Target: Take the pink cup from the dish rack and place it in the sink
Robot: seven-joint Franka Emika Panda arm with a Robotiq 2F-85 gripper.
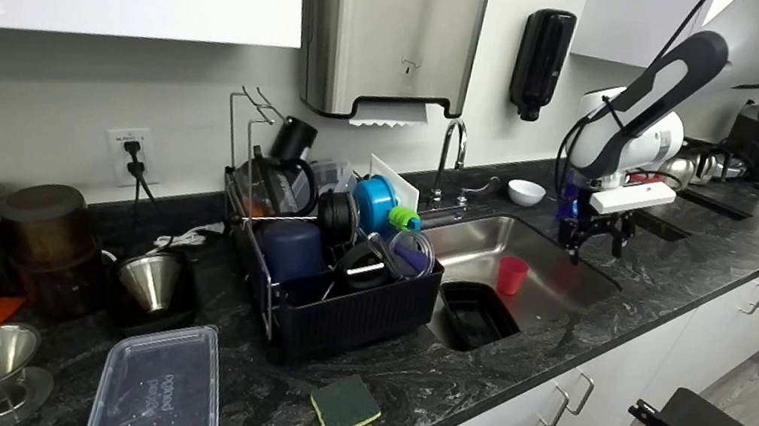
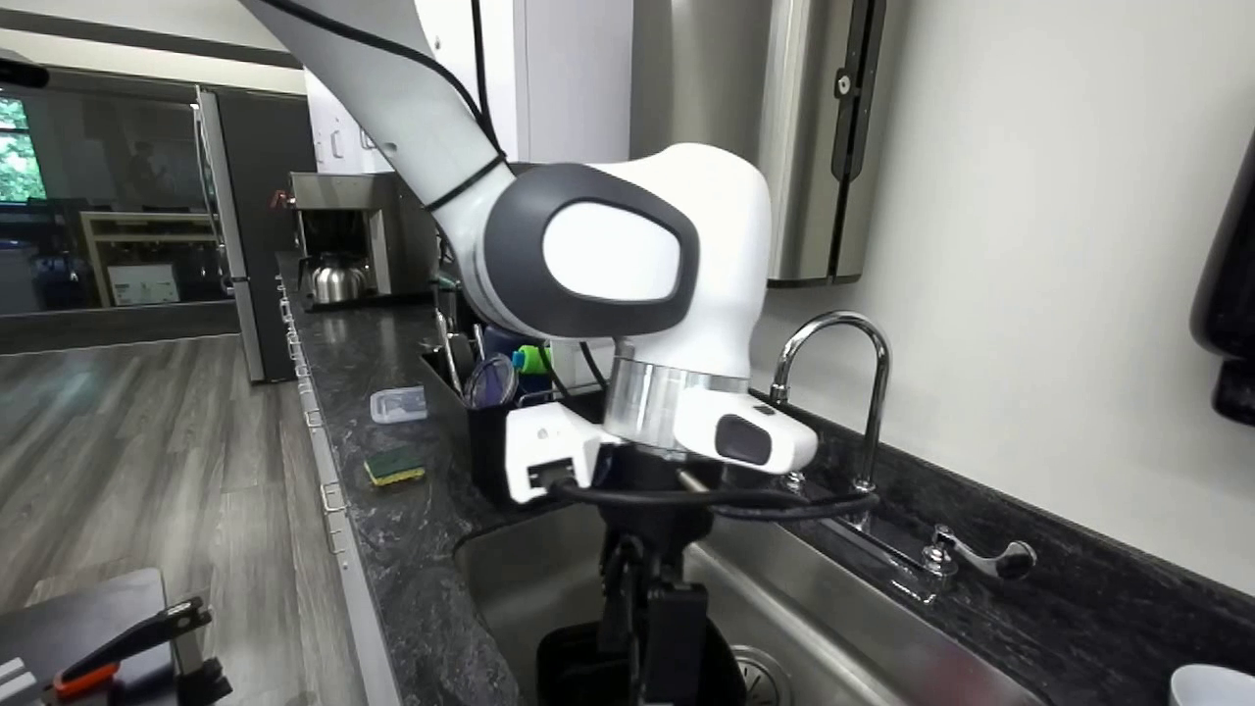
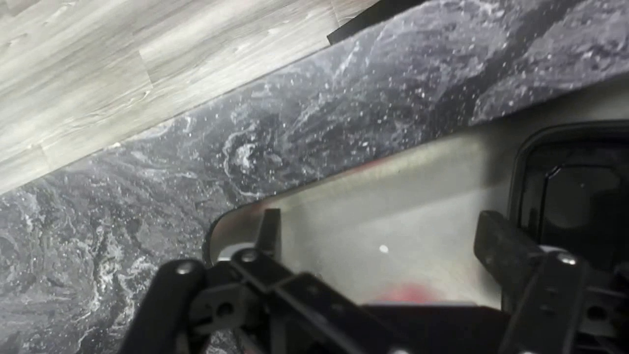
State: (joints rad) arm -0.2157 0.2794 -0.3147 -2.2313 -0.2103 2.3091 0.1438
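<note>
A pink cup (image 1: 511,275) stands upright in the steel sink (image 1: 556,255) in an exterior view, beside a black tub (image 1: 479,317). The sink also shows in the wrist view (image 3: 373,206). My gripper (image 1: 596,249) is above the sink, to the right of the cup and higher, apart from it. In the wrist view the gripper (image 3: 381,233) has its fingers wide apart, with only the sink bottom showing between them. A pink blur shows low there; the cup itself is hidden. The black dish rack (image 1: 354,327) full of dishes stands left of the sink.
A chrome faucet (image 1: 458,142) rises behind the sink. A white bowl (image 1: 526,193) stands on the counter near it. A sponge (image 1: 346,406) and a clear plastic container (image 1: 161,388) lie before the rack. A paper towel dispenser (image 1: 409,27) hangs above.
</note>
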